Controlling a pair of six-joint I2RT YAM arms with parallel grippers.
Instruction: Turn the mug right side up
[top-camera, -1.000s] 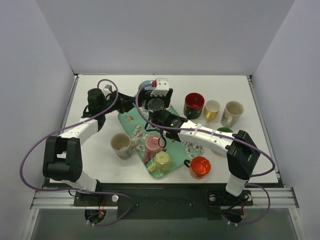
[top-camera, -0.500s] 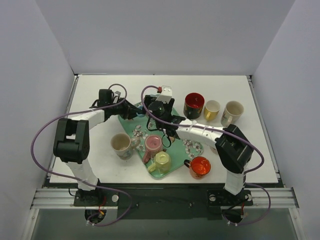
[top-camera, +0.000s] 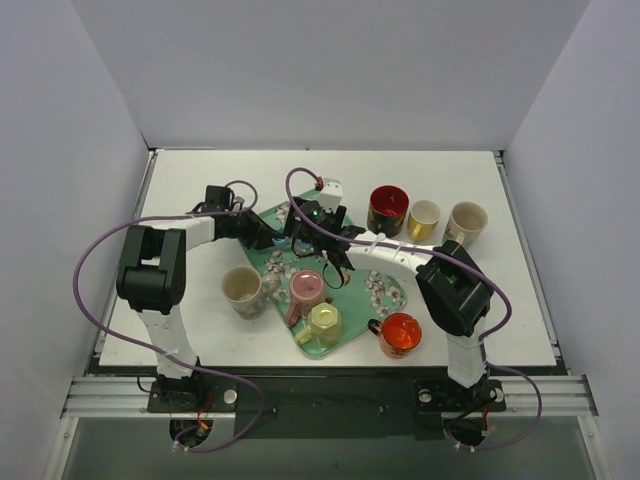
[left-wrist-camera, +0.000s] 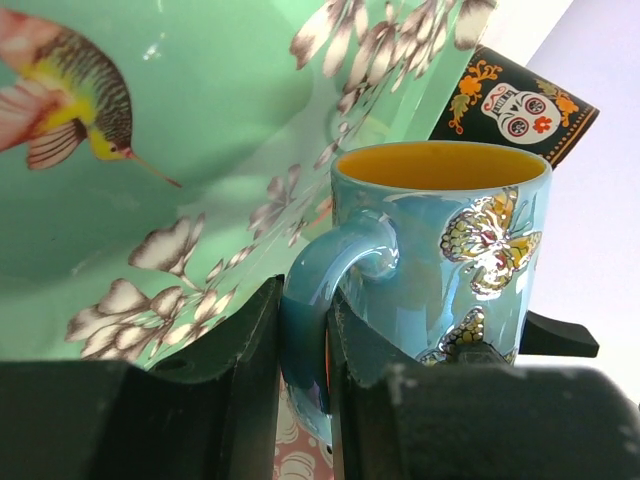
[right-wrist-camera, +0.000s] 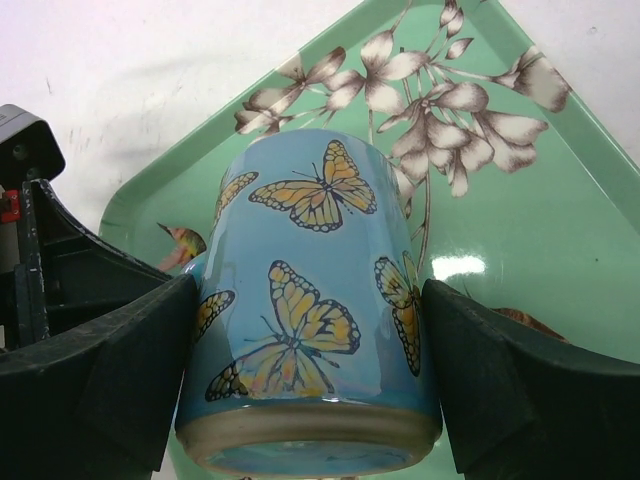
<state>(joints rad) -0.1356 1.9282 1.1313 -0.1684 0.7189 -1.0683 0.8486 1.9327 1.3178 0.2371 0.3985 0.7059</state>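
White tabletop (top-camera: 530, 300) (grey walls (top-camera: 330, 70) around) bears a green tray (right-wrist-camera: 520, 260) beneath the mug (right-wrist-camera: 310, 280).

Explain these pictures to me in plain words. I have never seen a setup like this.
Two robot arms, the left arm and the right arm, are bolted to a table. The wide picture looks down from above; the two close-ups come from cameras on the wrists. On the table are a green flowered tray and several mugs, such as a pink mug. The left gripper pinches the handle of a blue butterfly mug; the right gripper clasps its body.
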